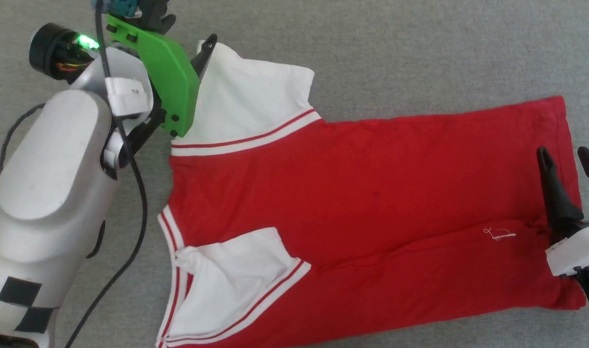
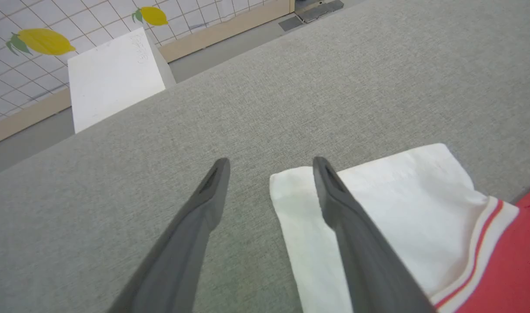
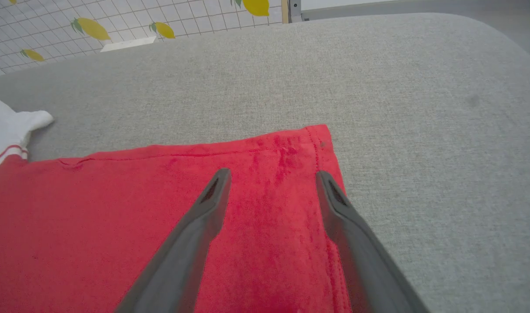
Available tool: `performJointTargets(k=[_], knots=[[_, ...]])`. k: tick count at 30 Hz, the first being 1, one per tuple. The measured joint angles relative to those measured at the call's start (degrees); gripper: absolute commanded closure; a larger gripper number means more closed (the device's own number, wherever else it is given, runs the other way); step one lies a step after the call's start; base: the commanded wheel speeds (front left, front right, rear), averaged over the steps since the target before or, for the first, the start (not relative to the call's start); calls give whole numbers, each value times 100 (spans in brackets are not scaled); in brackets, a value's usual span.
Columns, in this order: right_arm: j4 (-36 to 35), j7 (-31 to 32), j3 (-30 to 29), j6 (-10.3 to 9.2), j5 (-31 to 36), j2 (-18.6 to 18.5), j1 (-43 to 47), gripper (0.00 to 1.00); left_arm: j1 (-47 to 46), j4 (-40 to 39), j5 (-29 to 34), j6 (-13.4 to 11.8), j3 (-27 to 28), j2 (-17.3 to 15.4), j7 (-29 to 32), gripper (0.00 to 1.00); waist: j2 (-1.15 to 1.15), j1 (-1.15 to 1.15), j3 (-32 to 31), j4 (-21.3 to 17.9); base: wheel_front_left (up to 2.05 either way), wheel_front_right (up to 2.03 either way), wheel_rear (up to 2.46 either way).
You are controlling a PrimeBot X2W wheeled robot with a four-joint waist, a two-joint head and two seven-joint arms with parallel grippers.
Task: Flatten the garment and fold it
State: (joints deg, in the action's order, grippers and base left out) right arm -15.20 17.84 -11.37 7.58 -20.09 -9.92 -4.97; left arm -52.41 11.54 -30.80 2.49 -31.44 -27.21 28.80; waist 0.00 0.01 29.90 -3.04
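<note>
The garment point(image 1: 362, 193), a red shirt with white sleeves and striped trim, lies flat and sideways on the grey surface, collar end at the left, hem at the right. Its far sleeve point(image 1: 246, 96) is spread out; the near sleeve point(image 1: 226, 285) is folded onto the red body. My left gripper point(image 2: 270, 163) stands open at the far sleeve's outer corner point(image 2: 378, 195), one finger over the white cloth and one over bare surface. One of its fingertips point(image 1: 210, 40) shows past a green mount. My right gripper point(image 1: 567, 157) is open over the hem's far corner point(image 3: 291, 148), holding nothing.
The grey padded surface point(image 1: 420, 48) extends beyond the shirt on the far side and right. A black cable point(image 1: 139, 193) hangs along my left arm. Past the surface's edge stand a white box point(image 2: 112, 78) and a tiled wall with lemon prints point(image 2: 43, 41).
</note>
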Motion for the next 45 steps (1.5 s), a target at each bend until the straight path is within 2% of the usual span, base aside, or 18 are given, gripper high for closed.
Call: performJointTargets(k=[3, 4, 5, 6, 12, 16, 20, 25, 29, 33, 39, 40, 41, 45], knots=[[71, -31, -15, 0, -49, -11, -11, 0, -5, 243, -31, 49, -98, 27, 213, 0, 0, 0, 169, -106, 0, 0, 0], [119, -73, -47, 0, -74, -32, -16, 0, -5, 403, -147, 51, -107, 35, 394, 31, 0, 0, 306, -203, 0, 0, 0], [127, -73, -56, 0, -76, -43, -19, 0, -18, 401, -180, 51, -102, 33, 399, 86, 0, 0, 334, -224, 0, 0, 0], [132, -73, -66, 0, -76, -54, -34, 0, -53, 403, -196, 53, -98, 25, 401, 100, 0, 0, 365, -247, 0, 0, 0], [120, -66, -41, 0, -124, -250, -250, 0, -113, 481, -237, 94, -113, 54, 301, 100, 0, -1, 359, -280, 0, 0, 0], [44, 138, 27, 0, -192, -643, -663, 0, -54, 637, -241, 99, -152, 68, 169, 100, 0, -1, 201, -241, 0, 0, 0], [71, 772, 65, 0, -388, -970, -1274, 0, 56, 683, -259, 100, -186, 93, 78, 100, 0, -1, 18, -186, 0, 0, 0], [576, 1835, 63, 0, -535, -1176, -1869, 0, 75, 642, -290, 103, -233, 168, 27, 100, 0, -1, -81, -47, 0, 0, 0], [1046, 2472, 48, 0, -502, -1254, -2125, 0, 74, 594, -289, 100, -264, 204, -8, 100, 0, -1, -29, 70, 0, 0, 0], [1495, 2703, 12, 0, -441, -1207, -2225, 0, 72, 583, -288, 94, -296, 254, -23, 100, 0, -1, 71, 155, 0, 0, 0], [1947, 2726, 65, 0, -330, -1080, -2255, 0, 70, 611, -289, 90, -330, 328, -41, 100, 0, -1, 148, 237, 0, 0, 0], [2008, 2697, 80, 0, -313, -1085, -2280, 37, 69, 616, -289, 89, -334, 337, -41, 100, 0, -1, 152, 244, 0, 0, 0], [2064, 2666, 91, 0, -305, -1089, -2330, 100, 66, 619, -289, 89, -338, 343, -49, 100, 0, -1, 158, 250, 0, 0, 0], [2229, 2516, 178, 0, -299, -1128, -2487, 100, 49, 622, -287, 80, -347, 350, -137, 100, 0, -1, 190, 262, 0, 0, 0]])
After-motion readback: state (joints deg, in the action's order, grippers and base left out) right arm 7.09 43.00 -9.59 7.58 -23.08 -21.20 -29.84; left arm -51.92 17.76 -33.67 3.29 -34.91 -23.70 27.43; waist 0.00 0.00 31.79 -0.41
